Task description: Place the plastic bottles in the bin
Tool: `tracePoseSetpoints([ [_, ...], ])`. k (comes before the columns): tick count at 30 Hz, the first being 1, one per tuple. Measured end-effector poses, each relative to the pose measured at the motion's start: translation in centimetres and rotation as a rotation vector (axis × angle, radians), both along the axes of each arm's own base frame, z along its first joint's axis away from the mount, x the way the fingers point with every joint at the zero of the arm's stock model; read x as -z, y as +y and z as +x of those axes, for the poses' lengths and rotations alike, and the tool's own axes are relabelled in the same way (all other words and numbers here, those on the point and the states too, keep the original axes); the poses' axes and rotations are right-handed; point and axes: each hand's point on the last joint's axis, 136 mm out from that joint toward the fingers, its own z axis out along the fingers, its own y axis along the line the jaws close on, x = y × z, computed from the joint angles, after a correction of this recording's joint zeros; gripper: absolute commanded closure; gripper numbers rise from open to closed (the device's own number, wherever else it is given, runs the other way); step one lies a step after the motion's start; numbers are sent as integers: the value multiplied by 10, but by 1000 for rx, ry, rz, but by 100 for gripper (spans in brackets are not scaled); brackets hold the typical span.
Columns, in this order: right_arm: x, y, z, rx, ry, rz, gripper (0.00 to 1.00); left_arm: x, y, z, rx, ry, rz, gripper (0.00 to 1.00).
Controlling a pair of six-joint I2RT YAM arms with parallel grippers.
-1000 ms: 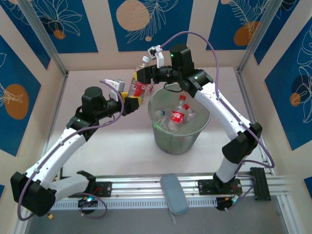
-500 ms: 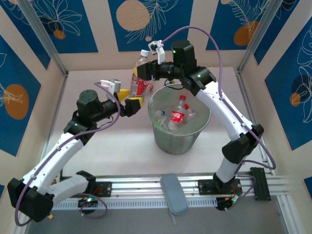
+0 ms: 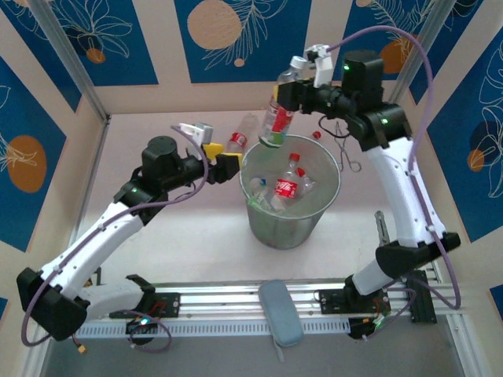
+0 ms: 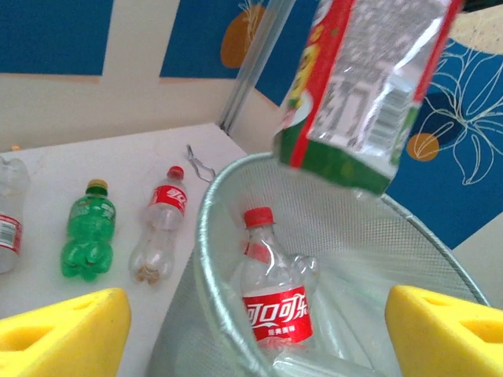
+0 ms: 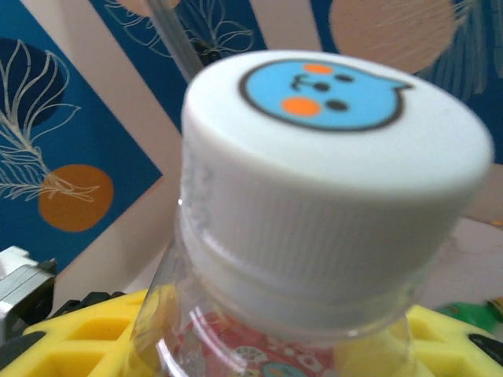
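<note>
Far L of the L gripper [image 3: 222,155], past its L finger, three btls lie on the table [image 4: 118,157], apart from each other: a clear btl [image 4: 6,216] w/ red label, cut off by the frame edge; next a green btl [image 4: 88,236] w/ yellow cap; then a red-label btl [image 4: 161,228] w/ red cap, nearest the bin [image 3: 267,220] and just beside its outer wall. The L gripper is spread wide w/ nothing between its yellow fingers [image 4: 67,330]. It sits just outside the bin's L rim, pointing across the mouth. Ahead of it and lower, inside the bin, a red-cap btl [image 4: 271,290] w/ red label and white script leans on other clear crumpled btls. Above and ahead of the L gripper hangs the held btl [image 4: 369,86], label red, green and white w/ barcode. It is tilted, base down over the far side of the bin mouth, not touching the rim. The R gripper [image 3: 284,98] is clamped on that btl's upper part, a yellow pad [image 5: 71,338] on either side near the shoulder. Its white cap [image 5: 338,133] w/ blue cartoon face sits right at the wrist cam. Below the R gripper's wrist, on the table beyond the bin's R rim, lies a bent wire piece [image 3: 346,153].
</note>
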Motion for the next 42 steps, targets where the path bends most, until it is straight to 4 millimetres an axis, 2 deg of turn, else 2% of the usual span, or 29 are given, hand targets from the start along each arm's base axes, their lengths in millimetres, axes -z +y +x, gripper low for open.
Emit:
tracePoseSetpoints([
  [4,12,-16,-27,30,50,-58,55,19,-11,15,-29,35,74,19],
  [7,34,-27,-37,69,127,-119,55,32,-17,22,-48,48,131,20],
  [12,98,-42,-47,127,306,-222,55,47,-25,28,-53,66,173,23],
  [17,153,-52,-51,179,455,-281,56,64,-33,31,-53,87,213,24],
  [27,226,-59,-63,235,642,-291,56,64,-35,30,-66,78,223,26],
  [31,238,-57,-62,240,659,-281,51,63,-36,30,-67,76,223,27],
  [37,243,-55,-61,239,663,-275,36,64,-36,31,-67,77,223,28],
  [40,237,-55,-61,231,648,-287,25,64,-36,31,-68,76,222,29],
  [42,219,-54,-60,218,611,-291,21,63,-37,31,-68,76,220,29],
])
